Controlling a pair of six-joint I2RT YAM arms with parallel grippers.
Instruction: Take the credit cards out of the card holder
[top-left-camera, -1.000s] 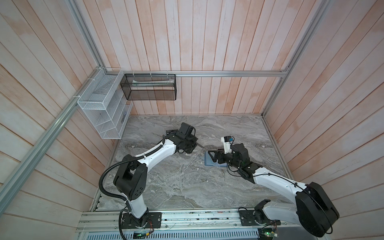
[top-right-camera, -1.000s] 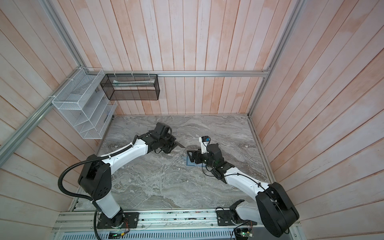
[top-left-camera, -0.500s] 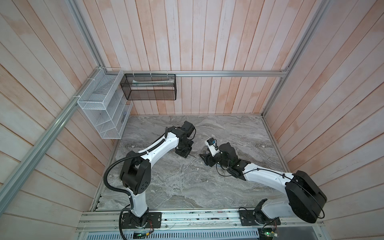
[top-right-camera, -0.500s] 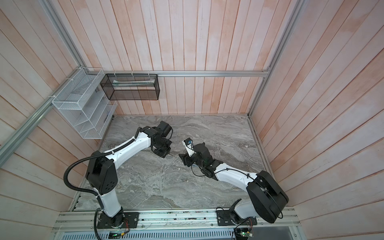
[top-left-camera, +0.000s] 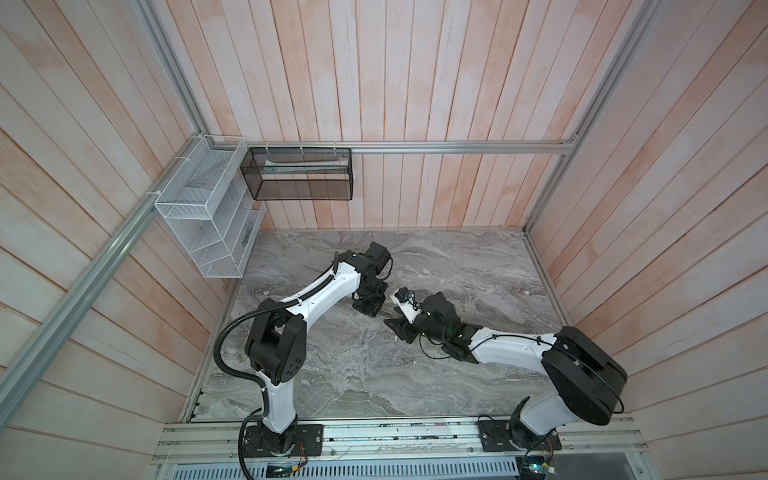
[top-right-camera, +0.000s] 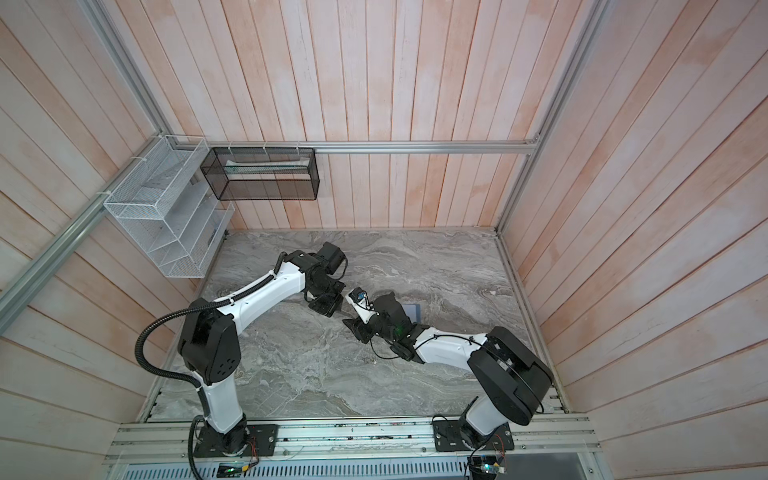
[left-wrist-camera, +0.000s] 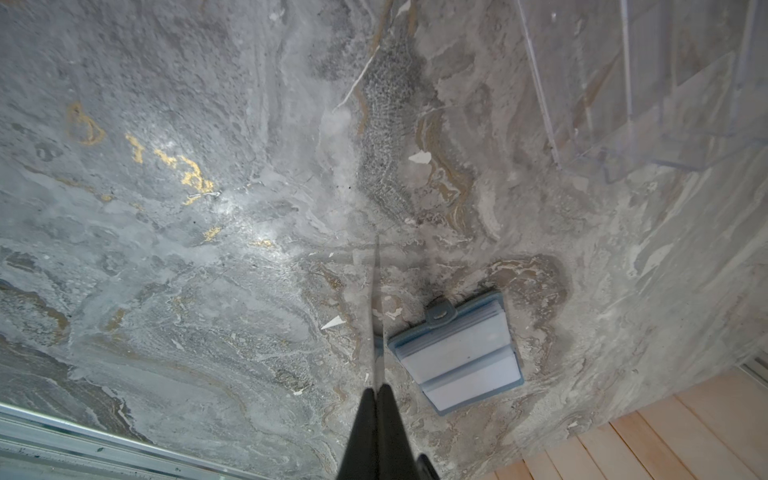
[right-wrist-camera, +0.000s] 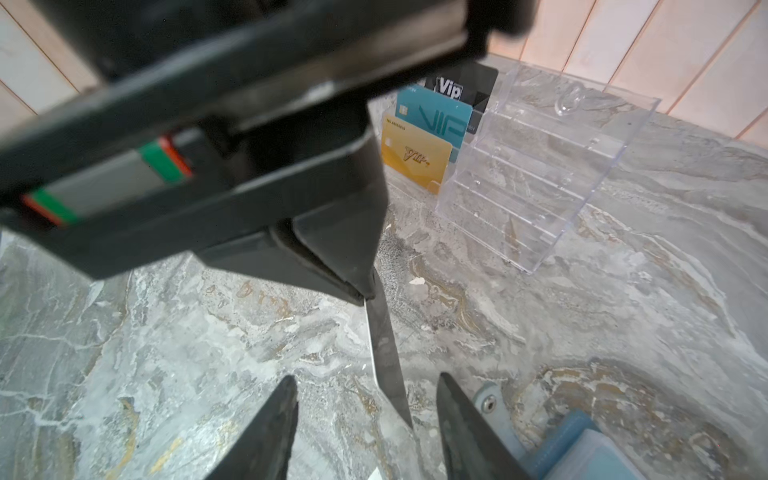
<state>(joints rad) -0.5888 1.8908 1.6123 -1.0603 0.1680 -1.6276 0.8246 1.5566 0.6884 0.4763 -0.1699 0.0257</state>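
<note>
You are looking into a robot lab's test cell: pale plank walls (top-left-camera: 415, 83) are boxing in a marble-look tabletop (top-left-camera: 365, 374), aluminium framing (top-left-camera: 457, 146) is running along the edges, a white wire basket (top-left-camera: 195, 216) and a black mesh basket (top-left-camera: 299, 178) are hanging from it, and two arms (top-left-camera: 316, 297) are standing bolted to a slotted rail (top-left-camera: 395, 435).

A clear acrylic rack (right-wrist-camera: 540, 174) stands on the marble tabletop (right-wrist-camera: 623, 332) ahead of the right gripper (right-wrist-camera: 366, 377); a black "Vip" card (right-wrist-camera: 467, 83) stands in it.
</note>
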